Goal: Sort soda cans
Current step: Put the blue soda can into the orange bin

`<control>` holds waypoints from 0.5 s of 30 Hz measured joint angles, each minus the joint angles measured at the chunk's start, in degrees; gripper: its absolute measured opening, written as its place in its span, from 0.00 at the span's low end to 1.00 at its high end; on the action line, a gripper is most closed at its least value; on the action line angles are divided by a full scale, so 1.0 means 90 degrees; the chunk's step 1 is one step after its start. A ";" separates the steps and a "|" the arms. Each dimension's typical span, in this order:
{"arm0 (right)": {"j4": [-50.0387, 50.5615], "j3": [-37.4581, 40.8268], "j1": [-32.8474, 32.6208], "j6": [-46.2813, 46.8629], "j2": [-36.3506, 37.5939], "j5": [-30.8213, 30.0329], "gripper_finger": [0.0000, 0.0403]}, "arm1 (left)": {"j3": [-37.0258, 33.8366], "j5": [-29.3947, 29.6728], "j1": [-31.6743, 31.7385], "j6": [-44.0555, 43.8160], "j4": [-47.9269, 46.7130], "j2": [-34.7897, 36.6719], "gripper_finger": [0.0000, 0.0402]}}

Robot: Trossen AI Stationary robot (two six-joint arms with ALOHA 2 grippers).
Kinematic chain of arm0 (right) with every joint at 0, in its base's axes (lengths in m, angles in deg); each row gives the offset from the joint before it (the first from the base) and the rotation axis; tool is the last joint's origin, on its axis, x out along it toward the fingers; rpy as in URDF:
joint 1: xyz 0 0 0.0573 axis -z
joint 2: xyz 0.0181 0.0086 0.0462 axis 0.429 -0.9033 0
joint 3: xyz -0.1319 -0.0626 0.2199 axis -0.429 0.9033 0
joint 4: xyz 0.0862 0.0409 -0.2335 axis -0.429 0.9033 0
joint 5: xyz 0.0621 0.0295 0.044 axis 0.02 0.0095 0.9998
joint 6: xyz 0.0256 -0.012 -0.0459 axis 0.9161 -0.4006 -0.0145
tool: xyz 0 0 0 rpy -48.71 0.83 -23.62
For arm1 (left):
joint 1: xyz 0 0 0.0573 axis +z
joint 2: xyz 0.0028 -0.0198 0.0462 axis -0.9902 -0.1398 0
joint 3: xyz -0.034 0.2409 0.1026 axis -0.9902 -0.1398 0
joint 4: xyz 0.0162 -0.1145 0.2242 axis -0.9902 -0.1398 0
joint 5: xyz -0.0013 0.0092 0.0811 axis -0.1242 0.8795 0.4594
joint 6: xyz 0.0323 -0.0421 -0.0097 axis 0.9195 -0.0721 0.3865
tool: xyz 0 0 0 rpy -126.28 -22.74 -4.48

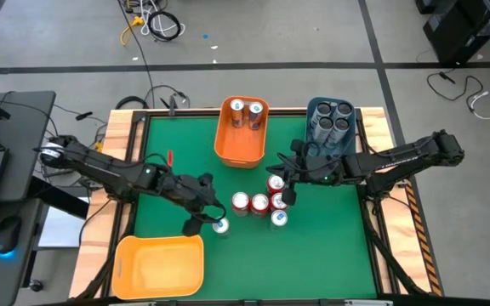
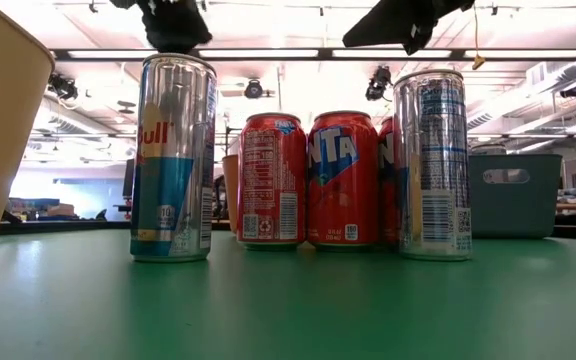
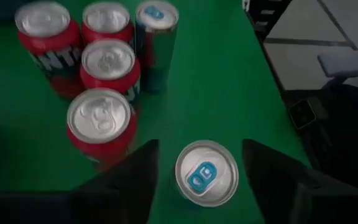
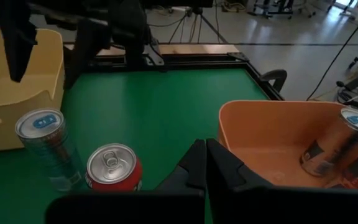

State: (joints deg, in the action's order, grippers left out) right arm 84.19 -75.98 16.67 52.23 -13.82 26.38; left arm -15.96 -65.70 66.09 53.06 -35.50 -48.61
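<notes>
the left gripper (image 1: 213, 218) hangs over a lone silver-and-blue can (image 1: 220, 225) near the yellow bin (image 1: 160, 268), fingers spread wide either side of it and not touching, a stance that reads as lining up for a grasp; the right gripper (image 1: 284, 183) sits above the red cans (image 1: 259, 203) at mid-table with its fingers pressed together, grasping nothing; sorted cans already stand in the orange bin (image 1: 242, 136) and the blue bin (image 1: 330, 126) at the far side; the cans are slim cylinders with silver tops, the loose ones upright, four red, two silver-blue.
</notes>
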 joint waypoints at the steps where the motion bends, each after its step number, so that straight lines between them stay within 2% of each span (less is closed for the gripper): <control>1: 0.0003 0.0000 0.0000 0.0000 0.0000 0.0000 0.00 | 0.0000 -0.0024 0.0000 -0.0089 0.0004 -0.0048 0.63; 7: 0.0003 0.0000 0.0000 -0.0012 0.0000 0.0000 0.00 | 0.0000 -0.0077 -0.0117 -0.0314 -0.0020 -0.0349 0.76; 15: 0.0003 0.0000 0.0000 -0.0012 0.0000 0.0000 0.00 | 0.0005 -0.0074 -0.0225 -0.0598 -0.0037 -0.0483 0.80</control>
State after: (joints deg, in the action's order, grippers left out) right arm 84.21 -75.98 16.67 52.12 -13.82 26.38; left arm -15.92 -66.36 64.06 47.67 -35.83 -52.95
